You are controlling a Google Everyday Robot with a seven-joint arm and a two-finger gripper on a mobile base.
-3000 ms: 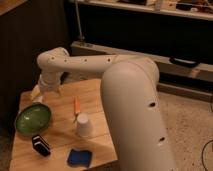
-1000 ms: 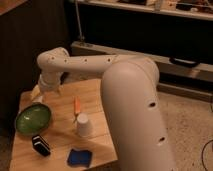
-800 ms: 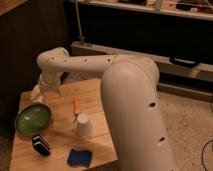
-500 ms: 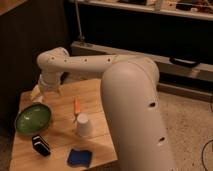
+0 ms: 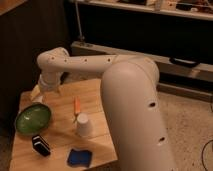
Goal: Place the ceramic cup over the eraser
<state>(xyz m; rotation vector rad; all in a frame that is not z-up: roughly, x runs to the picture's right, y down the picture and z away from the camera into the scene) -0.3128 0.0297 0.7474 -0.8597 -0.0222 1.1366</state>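
the ceramic cup (image 5: 83, 125) stands mid table (image 5: 64, 131), looks mouth down. the eraser (image 5: 40, 145) lies apart, front left. the gripper (image 5: 44, 92) hangs wide and empty by the green bowl (image 5: 32, 118). go right and frontward over the cup, then down, grab softly, keep the cup level.

Looked like a robotics lab or workshop: big white robot arm (image 5: 131, 95), gripper (image 5: 47, 91) over far-left of small wood table (image 5: 94, 96); speckled floor (image 5: 190, 117) at right, dark shelving (image 5: 150, 11) w/ gear along far wall.
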